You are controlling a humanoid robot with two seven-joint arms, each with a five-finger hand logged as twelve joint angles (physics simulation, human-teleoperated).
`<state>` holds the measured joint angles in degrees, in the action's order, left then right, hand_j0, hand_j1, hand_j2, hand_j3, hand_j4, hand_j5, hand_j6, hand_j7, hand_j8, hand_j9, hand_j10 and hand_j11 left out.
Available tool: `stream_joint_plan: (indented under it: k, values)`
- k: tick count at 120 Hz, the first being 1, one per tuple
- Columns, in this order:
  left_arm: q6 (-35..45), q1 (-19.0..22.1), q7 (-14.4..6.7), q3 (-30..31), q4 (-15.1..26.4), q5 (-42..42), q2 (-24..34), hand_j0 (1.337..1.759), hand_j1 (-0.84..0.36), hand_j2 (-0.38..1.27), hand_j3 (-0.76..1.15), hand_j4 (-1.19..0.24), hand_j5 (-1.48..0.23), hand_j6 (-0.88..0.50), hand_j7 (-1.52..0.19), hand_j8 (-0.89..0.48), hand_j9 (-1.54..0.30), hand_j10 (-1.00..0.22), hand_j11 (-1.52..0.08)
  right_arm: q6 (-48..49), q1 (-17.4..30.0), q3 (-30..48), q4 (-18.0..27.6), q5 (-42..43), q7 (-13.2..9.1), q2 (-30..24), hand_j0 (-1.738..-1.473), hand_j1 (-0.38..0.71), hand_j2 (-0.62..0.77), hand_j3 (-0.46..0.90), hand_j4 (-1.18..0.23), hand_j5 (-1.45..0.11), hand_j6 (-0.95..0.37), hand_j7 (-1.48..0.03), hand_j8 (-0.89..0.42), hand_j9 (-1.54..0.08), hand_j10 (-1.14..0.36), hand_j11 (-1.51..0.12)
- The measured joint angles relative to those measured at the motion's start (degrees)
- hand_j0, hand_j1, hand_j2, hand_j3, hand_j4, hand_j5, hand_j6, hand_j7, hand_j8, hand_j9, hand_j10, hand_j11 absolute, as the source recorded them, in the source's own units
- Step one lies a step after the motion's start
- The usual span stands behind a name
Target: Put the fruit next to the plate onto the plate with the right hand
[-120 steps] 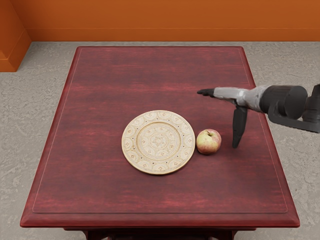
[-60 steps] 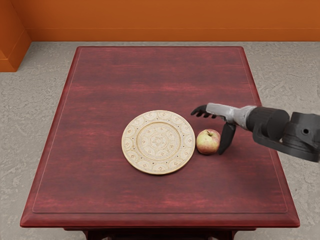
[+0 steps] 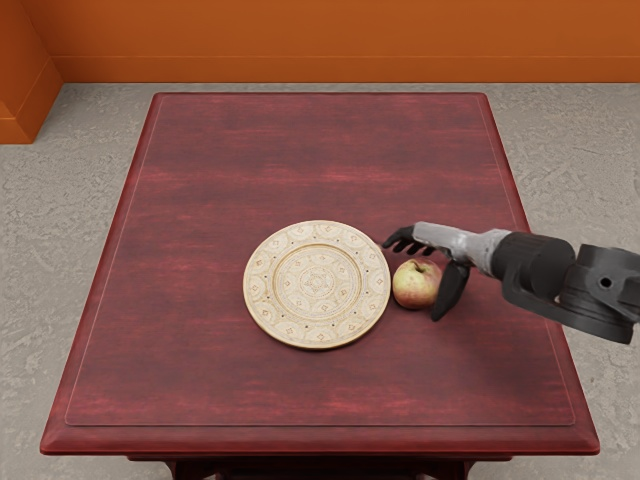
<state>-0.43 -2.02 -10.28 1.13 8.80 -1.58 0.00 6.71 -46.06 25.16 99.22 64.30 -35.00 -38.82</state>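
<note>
- Your right hand (image 3: 440,242) has a light grey shell with a metallic sheen across its back.
- Its fingers (image 3: 401,240) are slim, black and segmented.
- The thumb (image 3: 449,290) is black too, a long piece that tapers to its tip.
- Your wrist (image 3: 478,247) is a short, smooth sleeve in the same silver-grey.
- The forearm (image 3: 540,266) is a thick, matt charcoal cylinder.
- Behind it you see a wider dark collar (image 3: 600,290), rimmed by a paler grey ring.

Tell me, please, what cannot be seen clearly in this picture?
- Whether the right robot hand touches the apple: head view, the thumb borders its right edge.
- Right arm: upper part cut off by right edge.
- Left arm: out of view.
- Table legs: cut off at bottom edge.
</note>
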Motion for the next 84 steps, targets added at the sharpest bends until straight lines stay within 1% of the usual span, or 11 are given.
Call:
stream_joint_plan:
  k: [46, 62, 84]
  values:
    - [0.0, 0.0, 0.0, 0.0, 0.01, 0.0, 0.0, 1.658, 0.35, 0.0, 0.0, 0.0, 0.0, 0.0, 0.0, 0.0, 0.0, 0.0, 0.0, -0.69, 1.16, 0.31, -0.15, 0.02, 0.0, -0.19, -1.658, -0.06, -0.05, 0.0, -0.25, -0.32, -0.25, -0.32, -0.25, -0.32, -0.25, -0.32]
    - [0.0, 0.0, 0.0, 0.0, 0.0, 0.0, 0.0, 1.658, 0.35, 0.0, 0.0, 0.0, 0.0, 0.0, 0.0, 0.0, 0.0, 0.0, 0.0, -1.28, 1.62, 0.32, -0.22, 0.02, 0.0, -0.07, -1.658, -0.01, -0.05, 0.0, -0.29, -0.37, -0.29, -0.37, -0.29, -0.37, -0.29, -0.37]
    - [0.0, -0.02, 0.0, 0.0, 0.02, 0.0, 0.0, 1.658, 0.35, 0.0, 0.0, 0.0, 0.0, 0.0, 0.0, 0.0, 0.0, 0.0, 0.0, -3.98, 2.49, 0.28, -0.25, 0.01, 0.0, 0.12, -1.658, 0.08, -0.07, 0.0, -0.36, -0.47, -0.36, -0.47, -0.36, -0.47, -0.36, -0.47]
